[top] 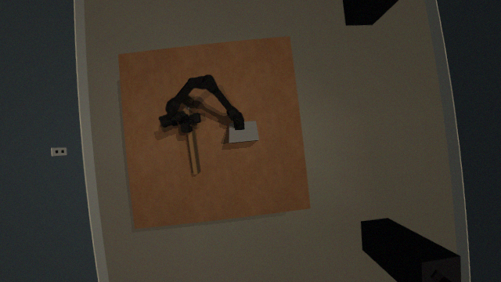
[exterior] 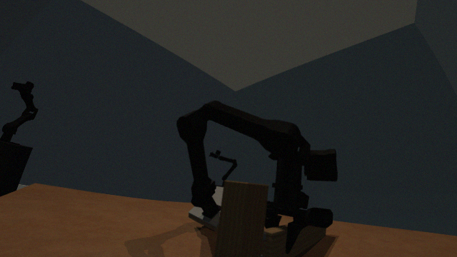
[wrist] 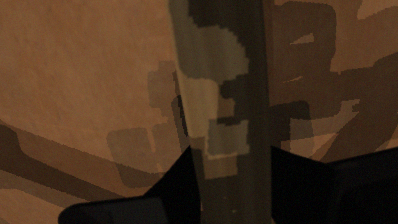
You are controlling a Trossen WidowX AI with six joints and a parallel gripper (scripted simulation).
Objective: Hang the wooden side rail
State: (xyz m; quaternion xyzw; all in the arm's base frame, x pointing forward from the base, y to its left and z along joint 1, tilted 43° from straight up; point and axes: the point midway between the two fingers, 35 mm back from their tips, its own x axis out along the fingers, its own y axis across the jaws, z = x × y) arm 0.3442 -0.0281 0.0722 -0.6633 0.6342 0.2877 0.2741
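The wooden headboard post point(exterior: 243, 218) stands upright at the front in the exterior view. The wooden side rail point(top: 194, 157) point(exterior: 310, 240) point(wrist: 200, 107) runs away behind the post and to its right in the exterior view. My gripper point(top: 186, 125) point(exterior: 282, 228) point(wrist: 218, 145) is shut on the rail, one finger on each side, close to the post. The arm hides the rail's post end from above. The hooks, slot and pins are hidden, so I cannot tell whether the hooks sit on the pins. Whether the rail's far end touches the table is unclear.
The arm's base stands on a grey plate point(top: 248, 135) point(exterior: 201, 214) on the brown table point(top: 258, 184) point(exterior: 89, 210). The arm arches from there over to the rail. Black pedestals point(top: 403, 247) point(exterior: 12, 168) stand away from the table. Arm shadows cross the table.
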